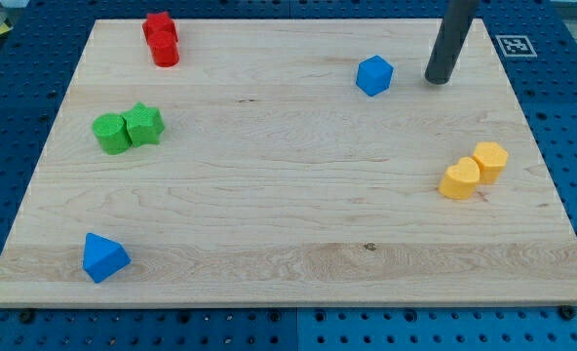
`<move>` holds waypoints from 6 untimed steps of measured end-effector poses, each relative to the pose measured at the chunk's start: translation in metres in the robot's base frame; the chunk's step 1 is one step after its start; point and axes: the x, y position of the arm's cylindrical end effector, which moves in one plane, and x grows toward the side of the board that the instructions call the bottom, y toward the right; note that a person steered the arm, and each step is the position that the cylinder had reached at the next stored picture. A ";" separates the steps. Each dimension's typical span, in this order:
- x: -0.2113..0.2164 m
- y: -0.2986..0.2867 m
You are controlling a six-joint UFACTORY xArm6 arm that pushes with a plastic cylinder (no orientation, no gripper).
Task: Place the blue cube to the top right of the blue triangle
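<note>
Approach step judged in hand: my tip (438, 80) stands just right of the blue cube (374, 75), apart. No claw is fitted. Blue triangle (104, 258) lies near left; a leftward, nearward push is called for.

One cam only, set high at the board's (288, 195) near edge, looking down and fwd at a slant; far edge sits at the view's top. Mid distance: whole board fits, w/ blue pegboard (571, 127) showing round it.
</note>
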 end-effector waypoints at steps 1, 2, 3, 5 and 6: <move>-0.034 -0.006; -0.034 -0.006; -0.033 -0.014; -0.012 -0.044; 0.008 -0.044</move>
